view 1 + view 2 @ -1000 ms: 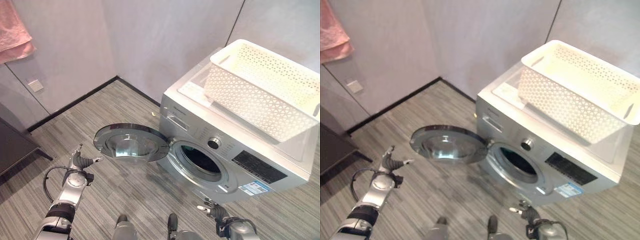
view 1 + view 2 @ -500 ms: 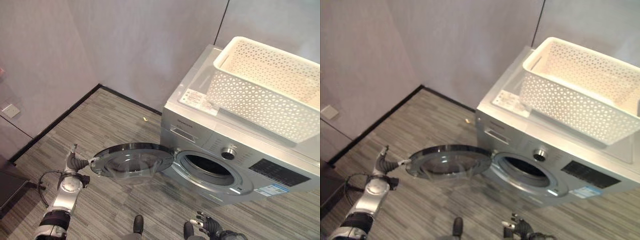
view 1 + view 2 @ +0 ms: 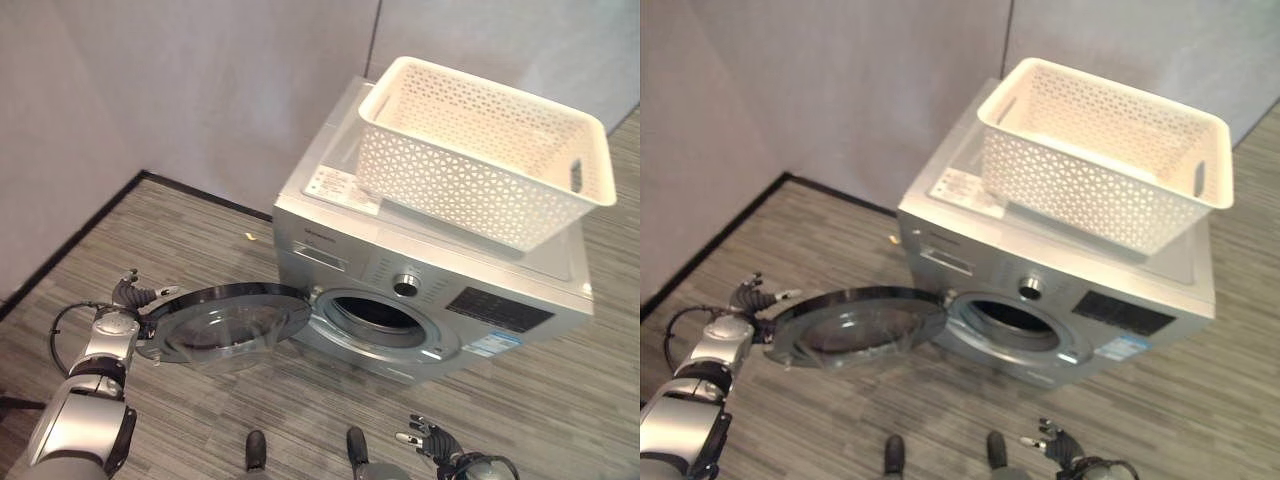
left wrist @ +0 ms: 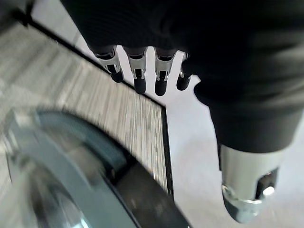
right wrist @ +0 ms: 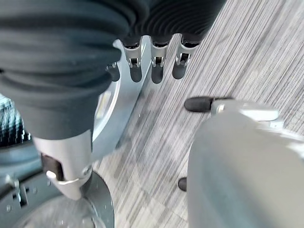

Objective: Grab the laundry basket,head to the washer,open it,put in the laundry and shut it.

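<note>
The silver washer (image 3: 497,312) stands against the wall with its round door (image 3: 230,322) swung wide open to the left. Its drum opening (image 3: 378,318) is dark, and I cannot tell what is inside. The white laundry basket (image 3: 480,150) sits on top of the washer and looks empty. My left hand (image 3: 128,296) is at the door's outer rim, open, with straight fingers (image 4: 140,80) above the door's edge (image 4: 71,190). My right hand (image 3: 432,440) hangs low near the floor in front of the washer, open, its fingers (image 5: 156,71) relaxed.
Grey walls with a black skirting (image 3: 200,195) close off the corner to the left of the washer. A small yellowish scrap (image 3: 248,236) lies on the striped grey floor by the washer's left side. Floor stretches out in front of the open door.
The camera has swung, so the whole scene has shifted. My left hand has closed the gap to the door's outer rim, where it now rests. The basket has stayed on the washer.
</note>
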Robot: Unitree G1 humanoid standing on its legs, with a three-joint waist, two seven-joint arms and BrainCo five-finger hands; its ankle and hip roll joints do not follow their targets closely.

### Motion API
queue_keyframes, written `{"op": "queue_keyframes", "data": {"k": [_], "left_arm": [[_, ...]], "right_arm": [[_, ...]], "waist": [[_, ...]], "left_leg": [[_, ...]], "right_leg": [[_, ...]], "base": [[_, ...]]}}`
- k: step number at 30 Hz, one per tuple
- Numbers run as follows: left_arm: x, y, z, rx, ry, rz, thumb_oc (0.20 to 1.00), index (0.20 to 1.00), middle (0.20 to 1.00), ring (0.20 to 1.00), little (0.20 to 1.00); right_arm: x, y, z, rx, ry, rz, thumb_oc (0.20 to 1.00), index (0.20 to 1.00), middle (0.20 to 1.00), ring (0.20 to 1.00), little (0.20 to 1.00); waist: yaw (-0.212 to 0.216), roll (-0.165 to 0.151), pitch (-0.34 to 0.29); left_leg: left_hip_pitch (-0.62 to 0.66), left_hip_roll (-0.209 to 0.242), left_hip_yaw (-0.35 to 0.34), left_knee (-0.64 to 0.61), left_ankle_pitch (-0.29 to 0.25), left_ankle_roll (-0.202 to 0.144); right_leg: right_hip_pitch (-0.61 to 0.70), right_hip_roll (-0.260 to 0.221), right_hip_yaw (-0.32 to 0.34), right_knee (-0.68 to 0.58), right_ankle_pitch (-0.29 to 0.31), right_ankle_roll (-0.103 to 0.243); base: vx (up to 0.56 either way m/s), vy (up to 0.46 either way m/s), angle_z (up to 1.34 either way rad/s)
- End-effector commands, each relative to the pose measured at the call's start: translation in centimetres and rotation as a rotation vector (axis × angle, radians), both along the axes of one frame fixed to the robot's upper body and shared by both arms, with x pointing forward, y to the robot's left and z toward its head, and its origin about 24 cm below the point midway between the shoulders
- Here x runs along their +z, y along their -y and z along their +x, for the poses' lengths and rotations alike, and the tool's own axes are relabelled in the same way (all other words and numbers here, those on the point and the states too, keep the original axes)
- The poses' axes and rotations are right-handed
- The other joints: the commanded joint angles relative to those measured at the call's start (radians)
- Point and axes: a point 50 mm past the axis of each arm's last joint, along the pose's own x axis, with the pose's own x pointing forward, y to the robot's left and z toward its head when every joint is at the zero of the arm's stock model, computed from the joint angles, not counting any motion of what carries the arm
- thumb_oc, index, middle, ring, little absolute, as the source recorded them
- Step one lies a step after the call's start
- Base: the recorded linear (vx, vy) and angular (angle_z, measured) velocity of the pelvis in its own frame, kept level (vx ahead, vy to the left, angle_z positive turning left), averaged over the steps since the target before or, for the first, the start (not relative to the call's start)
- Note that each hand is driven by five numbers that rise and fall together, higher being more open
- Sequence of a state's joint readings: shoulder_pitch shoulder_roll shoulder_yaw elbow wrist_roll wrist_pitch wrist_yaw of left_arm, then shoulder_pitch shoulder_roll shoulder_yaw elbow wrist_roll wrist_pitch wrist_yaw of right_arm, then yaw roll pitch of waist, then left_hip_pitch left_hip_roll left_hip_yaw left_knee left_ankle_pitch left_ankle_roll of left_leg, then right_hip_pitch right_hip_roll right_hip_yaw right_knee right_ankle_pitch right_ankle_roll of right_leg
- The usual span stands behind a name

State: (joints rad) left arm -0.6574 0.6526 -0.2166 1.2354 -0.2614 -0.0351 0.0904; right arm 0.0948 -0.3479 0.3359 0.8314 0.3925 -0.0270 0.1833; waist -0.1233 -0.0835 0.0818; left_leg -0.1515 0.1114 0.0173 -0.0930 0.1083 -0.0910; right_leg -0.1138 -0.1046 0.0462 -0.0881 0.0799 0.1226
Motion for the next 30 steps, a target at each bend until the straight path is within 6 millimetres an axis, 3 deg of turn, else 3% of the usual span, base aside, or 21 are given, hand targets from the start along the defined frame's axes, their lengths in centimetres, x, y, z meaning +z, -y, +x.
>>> {"op": "queue_keyframes", "data": {"k": [1, 6, 11, 15, 16, 18, 19, 22, 24, 27, 29, 30], "left_arm": [[3.7, 0.1, 2.4, -0.007, 0.09, 0.031, 1.0, 1.0, 1.0, 1.0, 1.0], [2.8, 2.7, 3.4, -0.061, 0.102, -0.013, 1.0, 1.0, 1.0, 1.0, 1.0], [-1.8, 4.9, 1.7, -0.115, -0.003, -0.089, 1.0, 1.0, 1.0, 1.0, 1.0], [-5.1, 6.8, 0.0, -0.173, -0.082, -0.136, 1.0, 1.0, 1.0, 1.0, 1.0], [-6.2, 7.4, -0.9, -0.19, -0.108, -0.142, 1.0, 1.0, 1.0, 1.0, 1.0], [-6.2, 7.4, -0.9, -0.19, -0.108, -0.142, 1.0, 1.0, 1.0, 1.0, 1.0], [-7.7, 8.4, -2.0, -0.17, -0.102, -0.212, 1.0, 1.0, 1.0, 1.0, 1.0], [-9.1, 9.3, -3.7, -0.182, -0.099, -0.283, 1.0, 1.0, 1.0, 1.0, 1.0], [-10.3, 9.6, -5.5, -0.171, -0.097, -0.355, 1.0, 1.0, 1.0, 1.0, 1.0], [-11.4, 10.2, -8.2, -0.169, -0.077, -0.47, 1.0, 1.0, 1.0, 1.0, 1.0], [-11.3, 10.4, -8.5, -0.175, -0.067, -0.482, 1.0, 1.0, 1.0, 1.0, 1.0], [-11.0, 10.6, -8.4, -0.181, -0.047, -0.508, 1.0, 1.0, 1.0, 1.0, 1.0]], "right_arm": [[1.1, 1.3, 1.0, -0.011, 0.071, -0.011, 1.0, 1.0, 1.0, 1.0, 1.0], [1.3, 1.1, 1.2, -0.015, 0.089, 0.005, 1.0, 1.0, 1.0, 1.0, 1.0], [1.8, 0.8, 1.8, -0.01, 0.119, 0.02, 1.0, 1.0, 1.0, 1.0, 1.0], [1.9, 2.4, 1.0, -0.006, 0.094, -0.031, 1.0, 1.0, 1.0, 1.0, 1.0], [1.7, 4.0, 0.4, -0.03, 0.059, -0.078, 1.0, 1.0, 1.0, 1.0, 1.0], [1.7, 4.0, 0.4, -0.03, 0.059, -0.078, 1.0, 1.0, 1.0, 1.0, 1.0], [1.5, 5.1, 0.9, -0.069, 0.041, -0.135, 1.0, 1.0, 1.0, 1.0, 1.0], [1.4, 5.1, 1.2, -0.085, 0.034, -0.141, 1.0, 1.0, 1.0, 1.0, 1.0], [1.4, 5.1, 1.2, -0.119, 0.04, -0.126, 1.0, 1.0, 1.0, 1.0, 1.0], [1.4, 4.7, 0.7, -0.163, 0.054, -0.08, 1.0, 1.0, 1.0, 1.0, 1.0], [1.4, 4.4, 0.9, -0.153, 0.056, -0.076, 1.0, 1.0, 1.0, 1.0, 1.0], [1.5, 4.3, 1.2, -0.14, 0.066, -0.078, 1.0, 1.0, 1.0, 1.0, 1.0]], "waist": [[-0.009, -0.022, 0.048], [-0.022, -0.049, 0.079], [-0.029, -0.053, 0.084], [-0.044, -0.036, 0.086], [-0.053, -0.024, 0.085], [-0.053, -0.025, 0.081], [-0.04, -0.001, 0.094], [-0.023, 0.047, 0.107], [-0.011, 0.062, 0.087], [0.042, 0.063, 0.011], [0.059, 0.059, 0.007], [0.073, 0.059, 0.003]], "left_leg": [[-0.031, 0.057, -0.002, 0.081, -0.079, -0.014], [-0.09, 0.047, -0.014, 0.152, -0.098, -0.01], [-0.124, 0.02, -0.01, 0.253, -0.155, 0.005], [-0.114, -0.008, 0.01, 0.299, -0.201, 0.025], [-0.088, -0.029, 0.041, 0.295, -0.218, 0.041], [-0.091, -0.03, 0.042, 0.293, -0.216, 0.041], [-0.072, -0.036, 0.083, 0.294, -0.214, 0.055], [-0.05, -0.009, 0.13, 0.268, -0.185, 0.071], [-0.033, -0.001, 0.146, 0.237, -0.157, 0.075], [-0.018, 0.002, 0.164, 0.171, -0.079, 0.058], [-0.013, 0.006, 0.164, 0.148, -0.062, 0.056], [-0.019, 0.014, 0.167, 0.125, -0.027, 0.045]], "right_leg": [[0.012, -0.088, 0.024, 0.081, -0.109, 0.081], [-0.029, -0.097, 0.03, 0.12, -0.107, 0.08], [-0.058, -0.11, 0.064, 0.171, -0.104, 0.084], [-0.067, -0.129, 0.106, 0.201, -0.092, 0.096], [-0.07, -0.148, 0.132, 0.177, -0.039, 0.114], [-0.074, -0.148, 0.133, 0.177, -0.038, 0.114], [-0.111, -0.164, 0.138, 0.179, 0.057, 0.123], [-0.09, -0.162, 0.008, 0.266, -0.019, 0.077], [-0.052, -0.126, -0.013, 0.336, -0.067, 0.07], [0.105, -0.038, -0.056, 0.31, -0.142, 0.054], [0.123, -0.027, -0.072, 0.288, -0.169, 0.039], [0.118, -0.009, -0.072, 0.269, -0.178, 0.028]], "base": [[-0.07, 0.003, -0.1], [-0.08, 0.026, -0.03], [-0.04, 0.084, 0.0], [0.0, 0.172, -0.2], [-0.01, 0.201, -0.18], [-0.05, 0.123, -0.27], [-0.13, 0.139, -0.45], [-0.15, 0.104, -0.85], [-0.09, -0.03, -0.76], [-0.03, -0.176, -0.31], [-0.09, -0.178, -0.2], [-0.26, -0.299, -0.11]]}}
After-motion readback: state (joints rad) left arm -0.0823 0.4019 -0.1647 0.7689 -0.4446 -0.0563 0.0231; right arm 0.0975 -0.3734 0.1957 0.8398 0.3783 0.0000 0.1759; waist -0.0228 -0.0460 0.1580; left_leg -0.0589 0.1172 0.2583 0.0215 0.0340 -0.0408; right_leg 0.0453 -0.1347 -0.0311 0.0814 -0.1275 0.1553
